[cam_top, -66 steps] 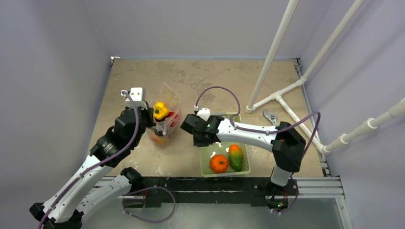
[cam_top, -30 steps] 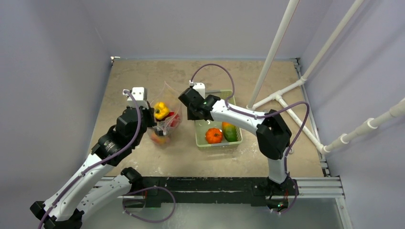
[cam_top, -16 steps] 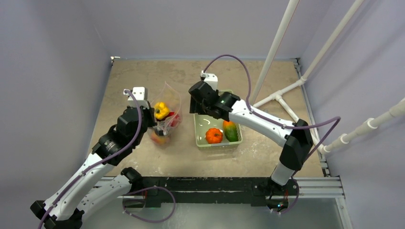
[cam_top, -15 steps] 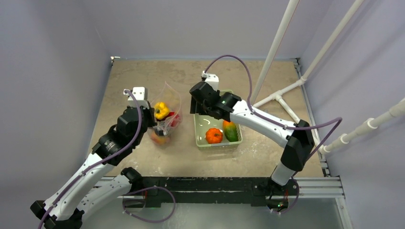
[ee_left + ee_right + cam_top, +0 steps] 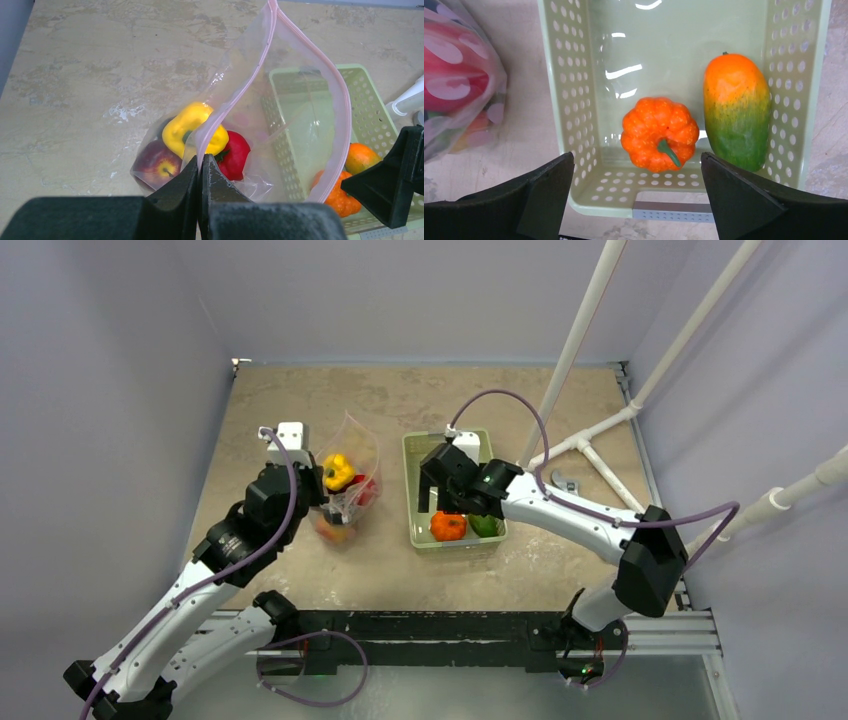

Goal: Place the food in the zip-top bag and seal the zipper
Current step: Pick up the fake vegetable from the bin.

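Observation:
The clear zip-top bag (image 5: pixel 352 472) stands open at the left. My left gripper (image 5: pixel 201 163) is shut on the bag's mouth edge, by the pink zipper (image 5: pixel 341 102). Food lies inside: a yellow pepper (image 5: pixel 191 128), a red tomato (image 5: pixel 235 154) and an apple (image 5: pixel 159 164). An orange pumpkin (image 5: pixel 659 132) and an orange-green piece (image 5: pixel 736 111) lie in the pale green basket (image 5: pixel 555 75). My right gripper (image 5: pixel 637 157) hangs open and wide above the basket's near end, its fingers on either side of the pumpkin and touching nothing.
The basket (image 5: pixel 412 455) sits just right of the bag. A white pipe frame (image 5: pixel 582 335) rises at the back right, with a wrench (image 5: pixel 562 480) on the table beside it. Purple walls close in the left and rear.
My right gripper has pulled back from the basket's far end to above the pumpkin and opened wide. The left gripper and bag have not moved.

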